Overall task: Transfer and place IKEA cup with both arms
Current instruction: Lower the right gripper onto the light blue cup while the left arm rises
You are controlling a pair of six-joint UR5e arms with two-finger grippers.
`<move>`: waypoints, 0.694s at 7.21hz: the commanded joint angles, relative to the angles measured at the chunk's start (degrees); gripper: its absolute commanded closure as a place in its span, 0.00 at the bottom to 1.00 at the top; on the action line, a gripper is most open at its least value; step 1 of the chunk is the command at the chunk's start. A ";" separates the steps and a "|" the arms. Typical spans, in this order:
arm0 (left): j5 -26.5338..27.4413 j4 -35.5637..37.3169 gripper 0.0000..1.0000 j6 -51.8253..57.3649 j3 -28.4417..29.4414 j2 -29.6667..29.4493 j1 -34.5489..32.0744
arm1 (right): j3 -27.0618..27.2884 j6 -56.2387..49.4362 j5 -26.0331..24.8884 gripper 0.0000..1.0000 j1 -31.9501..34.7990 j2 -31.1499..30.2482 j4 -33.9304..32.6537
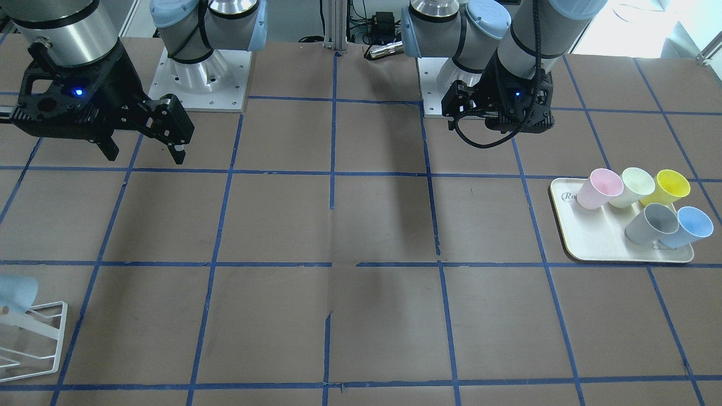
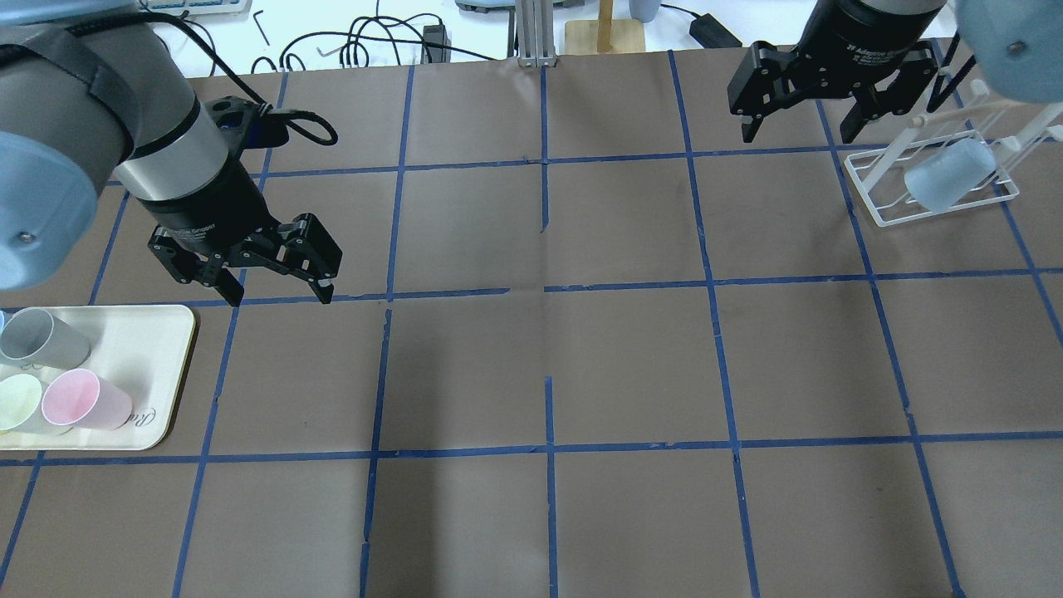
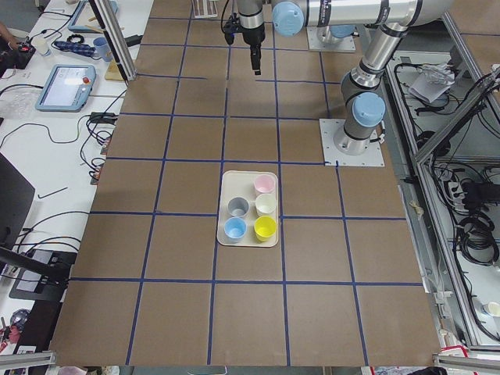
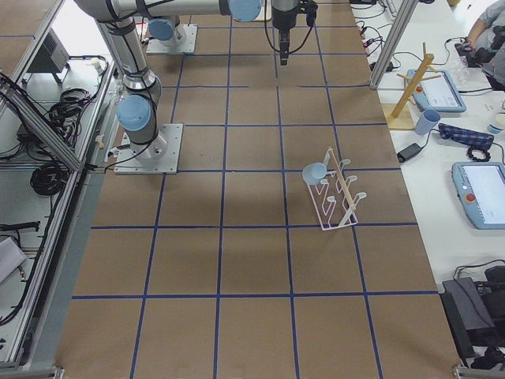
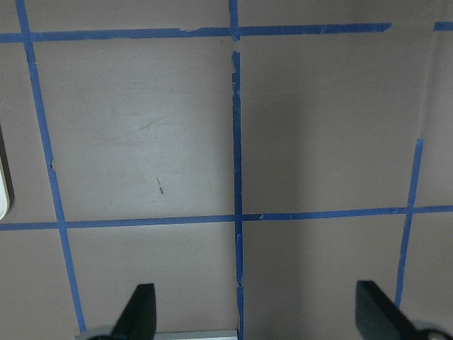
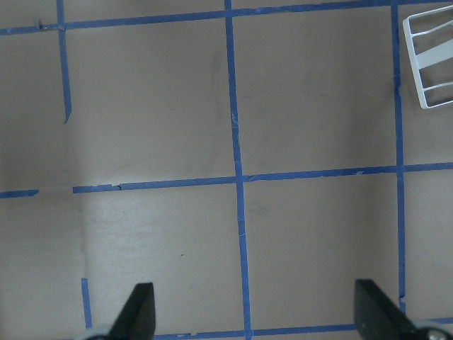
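Note:
One light blue IKEA cup (image 1: 691, 225) stands on the cream tray (image 1: 592, 248) beside the grey cup (image 1: 651, 223); it also shows in the exterior left view (image 3: 234, 229). A second light blue cup (image 2: 947, 174) hangs tilted on the white wire rack (image 2: 893, 212), and also shows in the front view (image 1: 17, 293). My left gripper (image 2: 281, 295) is open and empty, above the table just beyond the tray. My right gripper (image 2: 799, 137) is open and empty, left of the rack. Both wrist views show spread fingertips (image 5: 141, 312) (image 6: 141, 312) over bare table.
Pink (image 1: 598, 189), pale green (image 1: 633, 186) and yellow (image 1: 668, 186) cups stand on the tray's far row. The tray's edge (image 5: 3, 184) shows in the left wrist view, a rack corner (image 6: 432, 64) in the right. Brown table (image 2: 631, 357) with a blue tape grid.

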 commanded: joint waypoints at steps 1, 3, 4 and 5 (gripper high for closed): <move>0.06 -0.03 0.00 0.17 -0.03 0.50 0.11 | -0.05 -0.05 -0.09 0.00 0.00 0.00 -0.29; 0.06 -0.03 0.00 0.17 0.06 -0.46 0.63 | 0.22 -0.14 0.00 0.00 -0.43 0.26 -0.55; -0.55 -0.64 0.00 0.08 -0.02 0.14 0.63 | 0.31 -4.66 -0.09 0.00 -1.83 0.61 -0.90; -2.64 0.13 0.00 -0.44 0.58 -0.20 0.63 | 0.48 -8.10 0.00 0.00 -5.41 0.62 -0.73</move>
